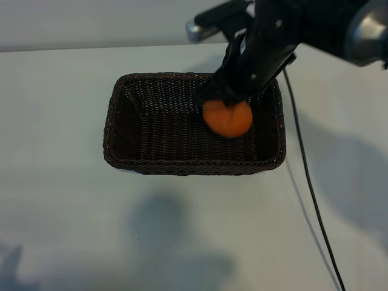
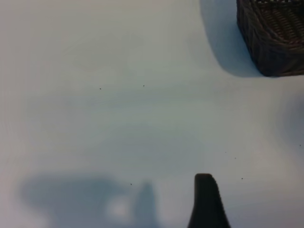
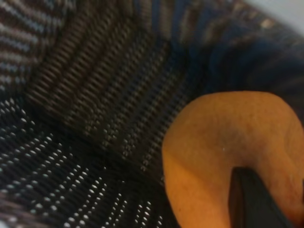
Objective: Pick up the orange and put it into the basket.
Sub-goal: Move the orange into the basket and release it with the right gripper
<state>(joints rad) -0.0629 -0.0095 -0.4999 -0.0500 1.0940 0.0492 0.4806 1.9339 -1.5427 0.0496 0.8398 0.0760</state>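
Two arms: we read them left to right across the exterior view, though only the right one shows there
Left gripper (image 2: 207,202): parked over bare table (image 2: 118,95); one dark fingertip shows in its wrist view, nothing between the jaws, which we take as standing well open and empty
Basket (image 1: 115,121): dark woven wicker, rectangular, sitting mid-table; one corner also shows in the left wrist view, well apart from the idle finger
Orange (image 1: 228,119): held above the basket's right half, inside the line of the rim; we cannot tell whether it touches the woven floor yet
Right gripper (image 1: 225,100): pointing steeply down into the basket, jaws drawn in onto the orange's upper part; the right wrist view shows a dark finger (image 3: 254,202) pressed against dimpled peel
Handling, our judgement: soft, fairly light, round enough to roll; the peel gives easily, so moderate squeeze suffices
Where to hold: across the widest girth, fingers on opposite sides
Release: we would let go low, near the weave, to keep it from bouncing
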